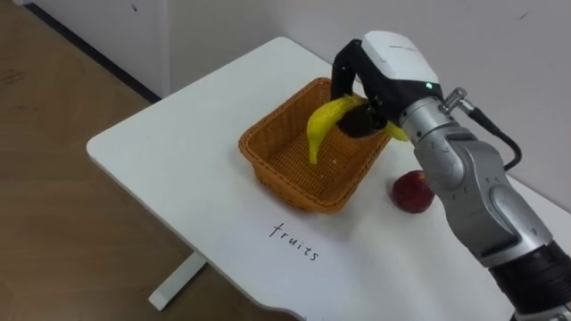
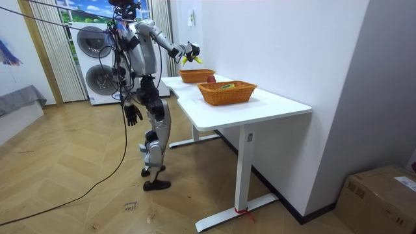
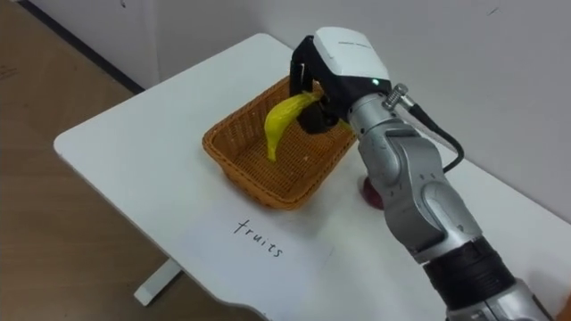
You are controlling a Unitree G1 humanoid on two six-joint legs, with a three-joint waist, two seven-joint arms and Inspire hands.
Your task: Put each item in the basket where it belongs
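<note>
One banana held over the wicker basket

Right hand reaches in from the right with its fingers curled round the middle of the banana, which hangs tip down over the inside of the wicker basket. Just right of the basket a red apple lies on the white table. Near the basket's near side sits a handwritten label. In the room view the left hand hangs by the robot's thigh
</note>
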